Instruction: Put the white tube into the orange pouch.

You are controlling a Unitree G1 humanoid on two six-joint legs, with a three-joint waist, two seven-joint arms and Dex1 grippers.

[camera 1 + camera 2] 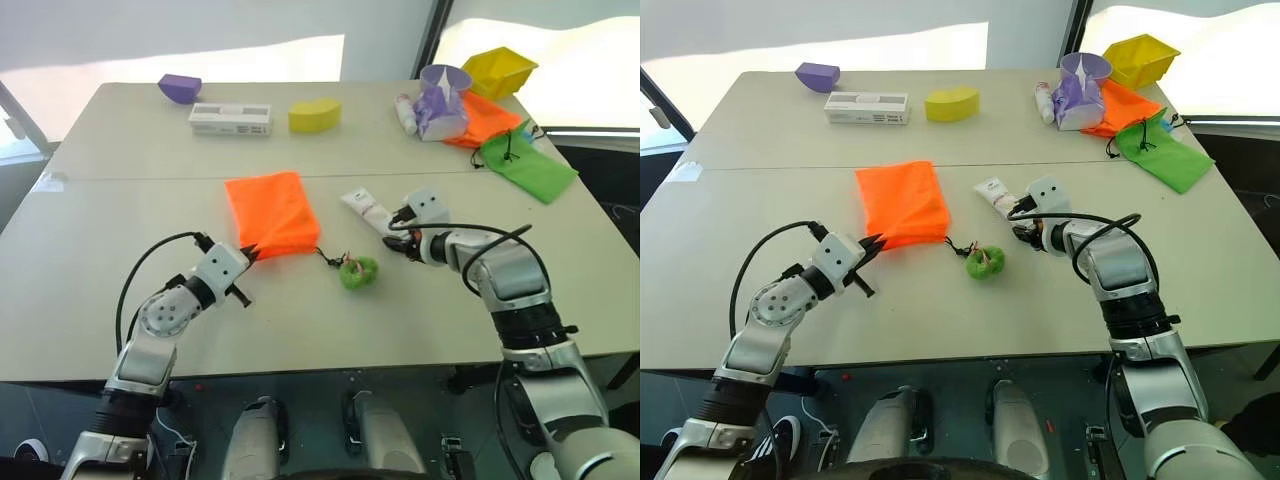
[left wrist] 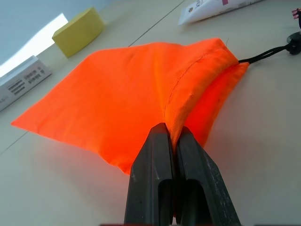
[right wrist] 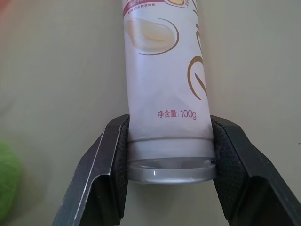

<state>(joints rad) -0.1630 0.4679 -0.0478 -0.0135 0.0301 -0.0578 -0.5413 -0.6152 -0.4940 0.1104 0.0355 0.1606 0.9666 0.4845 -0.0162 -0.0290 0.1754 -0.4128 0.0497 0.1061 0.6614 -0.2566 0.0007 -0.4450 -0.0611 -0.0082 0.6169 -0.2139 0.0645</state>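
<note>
The orange pouch [image 1: 270, 212] lies flat in the middle of the table. Its black cord [image 1: 328, 258] runs to a green fuzzy ball [image 1: 358, 272]. My left gripper [image 1: 252, 255] is shut on the pouch's near edge, pinching a fold of fabric [image 2: 173, 136]. To the right of the pouch, the white tube [image 1: 362, 208] lies on the table with its red-pink print facing up. My right gripper [image 1: 397, 240] is at the tube's near end. In the right wrist view both pads [image 3: 121, 146] press against the tube [image 3: 162, 70] at its cap end.
Along the far edge of the table stand a purple bowl [image 1: 180, 87], a long white box [image 1: 231, 118] and a yellow block [image 1: 314, 114]. At the far right are a white-and-pink bottle [image 1: 406, 112], a purple cup [image 1: 443, 100], an orange cloth [image 1: 485, 118], a green pouch [image 1: 525, 165] and a yellow bin [image 1: 497, 70].
</note>
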